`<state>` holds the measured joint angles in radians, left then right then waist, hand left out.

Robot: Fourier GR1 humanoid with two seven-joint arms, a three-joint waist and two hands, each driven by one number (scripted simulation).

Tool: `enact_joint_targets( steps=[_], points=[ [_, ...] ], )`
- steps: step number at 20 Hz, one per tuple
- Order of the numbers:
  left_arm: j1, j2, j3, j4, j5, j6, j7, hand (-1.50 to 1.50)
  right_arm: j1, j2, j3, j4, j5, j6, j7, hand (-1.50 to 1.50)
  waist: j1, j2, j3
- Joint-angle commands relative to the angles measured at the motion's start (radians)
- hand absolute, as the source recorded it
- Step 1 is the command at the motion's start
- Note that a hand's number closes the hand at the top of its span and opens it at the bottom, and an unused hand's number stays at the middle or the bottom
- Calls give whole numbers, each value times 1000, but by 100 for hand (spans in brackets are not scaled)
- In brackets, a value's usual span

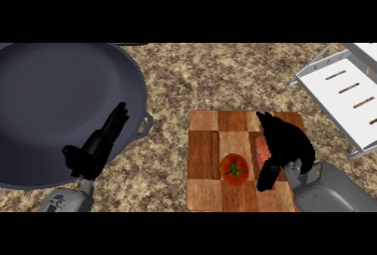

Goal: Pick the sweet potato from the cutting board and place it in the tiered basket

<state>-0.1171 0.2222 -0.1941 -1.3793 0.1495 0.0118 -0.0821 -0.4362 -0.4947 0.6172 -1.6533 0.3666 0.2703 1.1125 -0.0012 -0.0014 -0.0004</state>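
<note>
- Your right hand (pixel 283 144) sits over the right half of the cutting board (pixel 202 149), coming in from about 5 o'clock. Its fingers run toward 11 o'clock and its thumb drops toward 6 o'clock.
- The sweet potato (pixel 261 148) shows only as a narrow pinkish strip at the hand's 9 o'clock edge; the rest is hidden under the palm. It lies on the board, not yet lifted so far as you can see.
- Fingers and thumb appear to bracket the sweet potato. Whether they have closed on it cannot be told from this view.
- The visible strip runs roughly 12 to 6 o'clock, so judge its long axis as lying along the board's grain. Which end is the thicker one is hidden.
- The hand lies nearly along that axis, probably so the fingers can wrap the sides.
- A tomato (pixel 234 169) rests on the board just beside the thumb, at its 9 o'clock. Watch that it is not nudged on the lift.
- The tiered basket (pixel 346 94), a white slotted tray, stands at 1 o'clock from the board, well apart from it. It is the target.
- Your left hand (pixel 95 147) rests with fingers straight, over the rim of the large dark pan (pixel 59 89) at 9 o'clock, out of the working path.
</note>
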Motion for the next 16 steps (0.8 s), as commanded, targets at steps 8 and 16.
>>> enact_joint_targets(
  steps=[8,16],
  points=[
    [36,38,55,-51,9,-66,-1,0,132,36,-73,47,103,15,21,-150,3,0,0],
    [75,-65,11,-7,-71,-23,-53,0,119,129,-135,196,184,37,-93,-150,7,2,0]
  ],
)
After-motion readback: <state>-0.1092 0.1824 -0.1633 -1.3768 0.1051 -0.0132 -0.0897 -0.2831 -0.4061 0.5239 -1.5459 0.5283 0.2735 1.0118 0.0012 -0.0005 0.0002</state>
